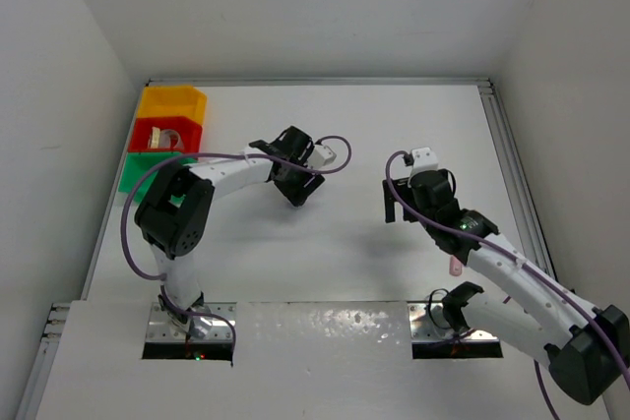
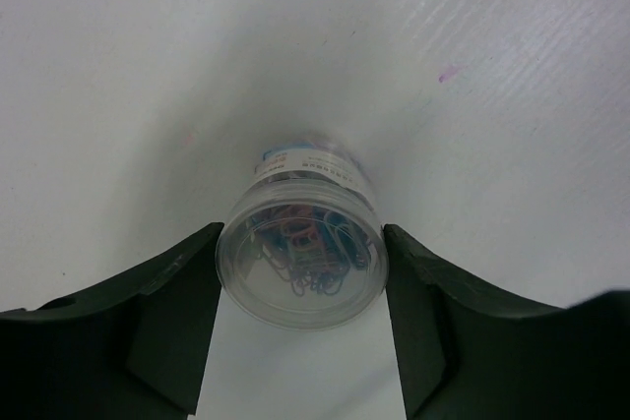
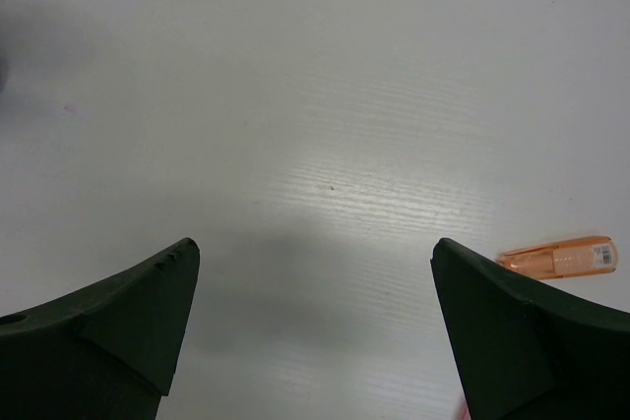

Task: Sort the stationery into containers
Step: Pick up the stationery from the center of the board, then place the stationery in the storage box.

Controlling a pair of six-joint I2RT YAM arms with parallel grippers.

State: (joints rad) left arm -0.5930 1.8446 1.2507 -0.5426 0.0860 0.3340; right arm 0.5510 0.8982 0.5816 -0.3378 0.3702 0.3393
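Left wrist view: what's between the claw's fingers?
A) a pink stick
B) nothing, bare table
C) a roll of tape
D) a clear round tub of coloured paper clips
D: a clear round tub with coloured paper clips visible through its lid fills the gap in the left claw, with a dark finger against each side.

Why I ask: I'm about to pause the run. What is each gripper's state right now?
Left gripper: closed on the clear tub of paper clips.
Right gripper: open, holding nothing.
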